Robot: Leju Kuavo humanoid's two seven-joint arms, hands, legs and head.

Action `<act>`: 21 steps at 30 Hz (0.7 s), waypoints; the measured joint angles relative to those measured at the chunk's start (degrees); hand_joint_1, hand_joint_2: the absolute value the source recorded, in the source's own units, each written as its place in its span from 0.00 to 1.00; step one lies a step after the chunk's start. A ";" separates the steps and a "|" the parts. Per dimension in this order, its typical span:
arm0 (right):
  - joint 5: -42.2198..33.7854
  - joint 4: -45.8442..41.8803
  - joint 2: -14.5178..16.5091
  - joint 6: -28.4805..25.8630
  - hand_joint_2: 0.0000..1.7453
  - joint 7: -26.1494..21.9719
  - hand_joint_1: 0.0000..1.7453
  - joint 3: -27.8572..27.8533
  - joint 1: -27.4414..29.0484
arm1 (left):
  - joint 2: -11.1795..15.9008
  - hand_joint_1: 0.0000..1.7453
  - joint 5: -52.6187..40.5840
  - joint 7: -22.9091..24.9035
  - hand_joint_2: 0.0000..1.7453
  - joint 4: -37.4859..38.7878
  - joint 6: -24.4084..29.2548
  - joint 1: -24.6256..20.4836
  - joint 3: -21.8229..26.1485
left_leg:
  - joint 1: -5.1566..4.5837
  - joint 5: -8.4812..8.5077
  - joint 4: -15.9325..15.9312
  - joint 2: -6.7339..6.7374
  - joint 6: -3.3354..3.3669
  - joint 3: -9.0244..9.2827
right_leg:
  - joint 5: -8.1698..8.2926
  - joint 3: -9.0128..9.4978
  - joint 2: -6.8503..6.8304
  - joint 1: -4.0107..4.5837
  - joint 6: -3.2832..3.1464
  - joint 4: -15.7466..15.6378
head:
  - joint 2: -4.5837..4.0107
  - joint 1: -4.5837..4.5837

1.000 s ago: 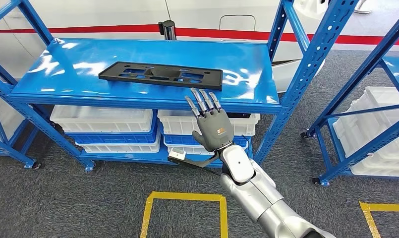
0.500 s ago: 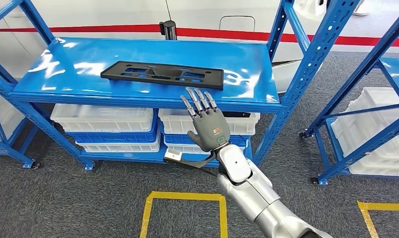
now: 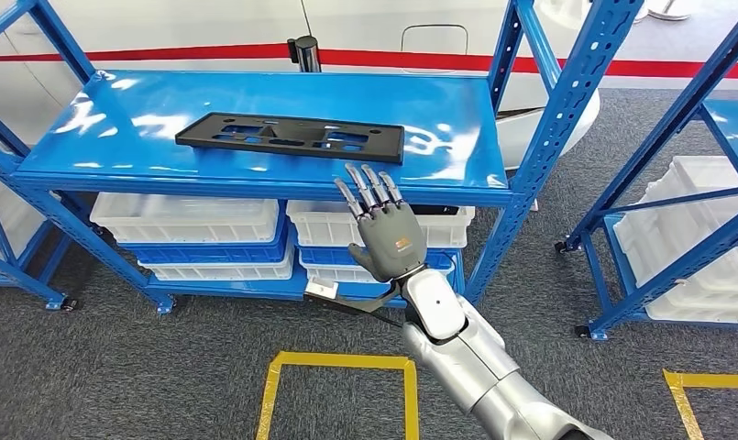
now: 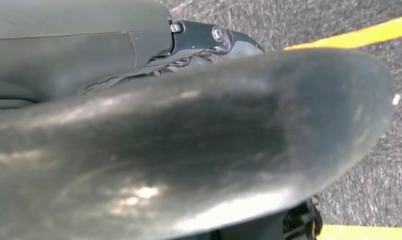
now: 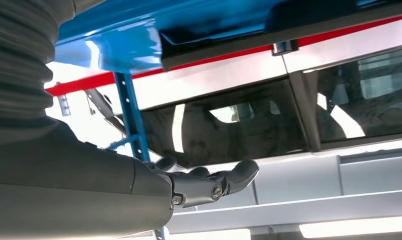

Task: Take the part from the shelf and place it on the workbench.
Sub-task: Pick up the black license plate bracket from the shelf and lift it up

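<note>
Part [image 3: 290, 137] lies flat on the blue shelf [image 3: 457, 110]; right hand [image 3: 388, 231] just in front, fingers spread, holding nothing. Left hand [image 4: 189, 150]: can't tell.

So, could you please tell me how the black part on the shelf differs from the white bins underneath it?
The black part is flat, thin and pierced with cutouts; the white bins are deep, walled boxes. The part lies alone on the top blue shelf; the bins sit stacked on the level below. The right hand, fingers spread, is raised near the shelf's front edge, closer to the part. Both look like plastic.
</note>
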 joint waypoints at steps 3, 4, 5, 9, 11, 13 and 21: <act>0.09 0.01 0.15 0.02 1.00 0.02 0.00 0.01 0.06 | -0.06 0.00 0.11 -0.28 0.00 0.00 0.16 0.01 0.10 | 0.10 -3.73 7.61 1.23 -0.18 -3.43 | -0.35 0.66 -0.24 0.06 -1.11 -0.08 | 0.00 -0.18; 0.13 0.02 0.16 0.03 1.00 0.02 0.00 0.01 0.17 | -0.07 0.00 0.16 -0.38 0.00 0.00 0.27 0.04 0.24 | 0.08 -5.49 11.97 1.39 -0.13 -5.76 | -0.53 0.84 -0.34 0.27 -1.37 -0.07 | 0.00 -0.24; 0.16 0.03 0.16 0.05 1.00 0.02 0.00 0.02 0.31 | -0.07 0.00 0.20 -0.46 0.00 0.00 0.38 0.09 0.40 | 0.07 -6.63 15.67 1.41 -0.06 -7.97 | -0.68 1.02 -0.41 0.49 -1.58 -0.06 | 0.00 -0.25; 0.17 0.03 0.19 0.07 1.00 0.02 0.00 0.02 0.54 | -0.06 0.00 0.26 -0.56 0.00 0.00 0.58 0.26 0.77 | -0.11 -0.84 10.61 1.51 0.91 -7.23 | -1.51 2.20 -0.42 0.96 -1.79 -0.04 | 0.00 -0.25; 0.18 0.03 0.23 0.09 1.00 0.03 0.00 0.01 0.49 | -0.05 0.00 0.26 -0.62 0.00 0.00 0.73 0.22 0.90 | -0.53 1.97 3.89 1.75 1.37 -4.07 | -2.11 2.76 -0.42 1.28 -1.28 0.01 | 0.00 -0.25; 0.17 0.02 0.24 0.14 1.00 0.05 0.00 0.01 0.47 | -0.07 0.00 0.26 -0.71 0.00 0.00 0.85 0.19 0.98 | -1.06 1.88 1.97 1.80 1.60 -3.18 | -2.47 2.82 -0.48 1.45 -0.69 -0.03 | 0.00 -0.27; 0.21 -0.20 -0.03 0.21 1.00 0.07 0.00 0.01 0.77 | -0.19 0.00 0.61 -1.14 0.00 0.00 1.01 0.15 1.44 | -1.12 1.13 1.10 1.31 3.68 -2.06 | -8.15 -7.45 -0.65 1.14 0.17 16.84 | 0.00 -0.09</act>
